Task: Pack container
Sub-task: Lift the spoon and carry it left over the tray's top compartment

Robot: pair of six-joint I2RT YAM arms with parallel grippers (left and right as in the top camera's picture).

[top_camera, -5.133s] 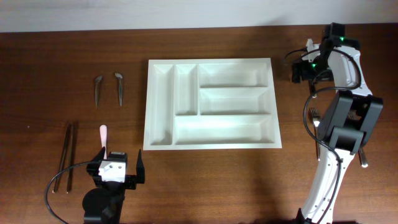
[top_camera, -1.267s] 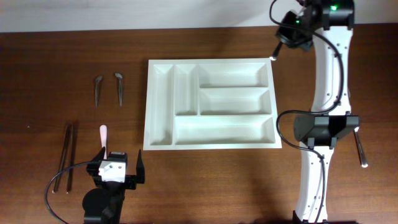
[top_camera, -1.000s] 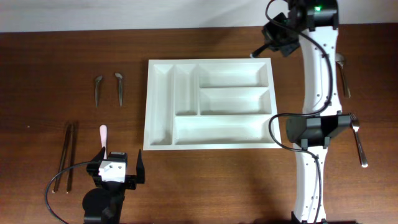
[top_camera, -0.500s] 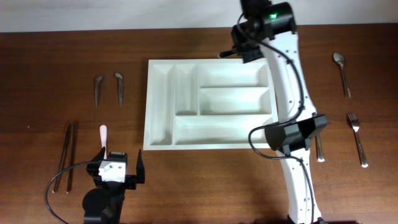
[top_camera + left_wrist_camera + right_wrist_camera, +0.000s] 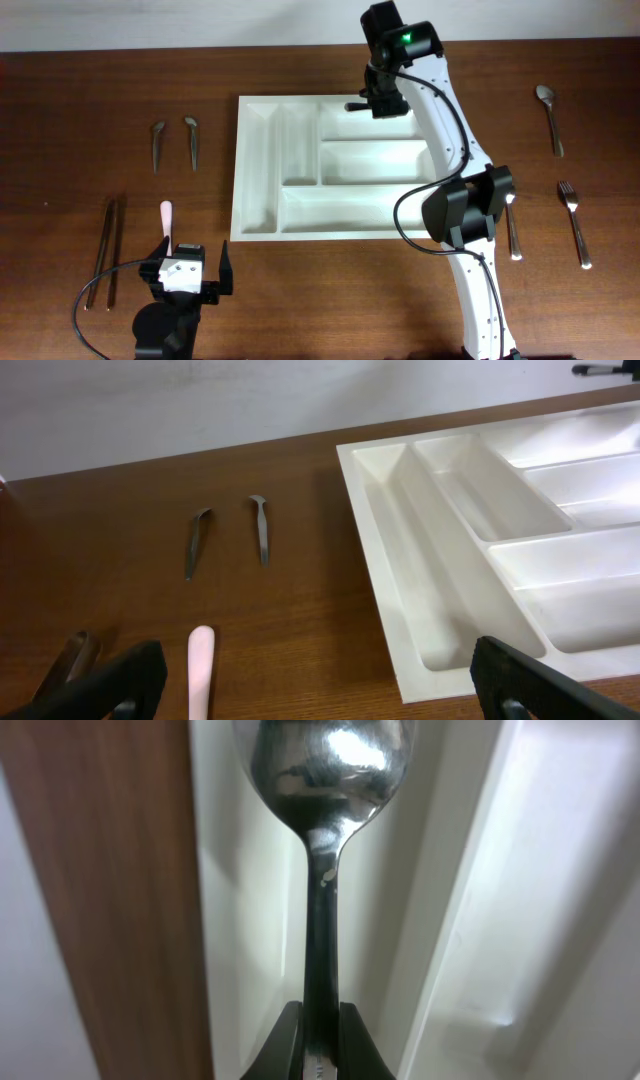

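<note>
The container [image 5: 340, 208] is a white five-compartment tray in the middle of the table, also in the left wrist view [image 5: 440, 590]. My right gripper [image 5: 372, 105] hovers over its far crosswise compartment, shut on the handle of a metal spoon [image 5: 355, 106]. In the right wrist view the spoon [image 5: 322, 870] points bowl-first away from the gripper [image 5: 321, 1040], above the tray's white wall [image 5: 450, 900]. My left gripper [image 5: 188, 262] stands open near the front left with nothing between its fingers [image 5: 315, 695].
A pink-handled utensil [image 5: 166, 222] lies just ahead of the left gripper, beside dark chopsticks [image 5: 108, 250]. Two small metal pieces [image 5: 158, 143] [image 5: 191, 138] lie left of the tray. On the right lie another spoon [image 5: 548, 115] and two forks [image 5: 512, 235].
The right arm has swung left from the table's far right corner, carrying the spoon to above the tray's far compartment. The left arm has not moved.
</note>
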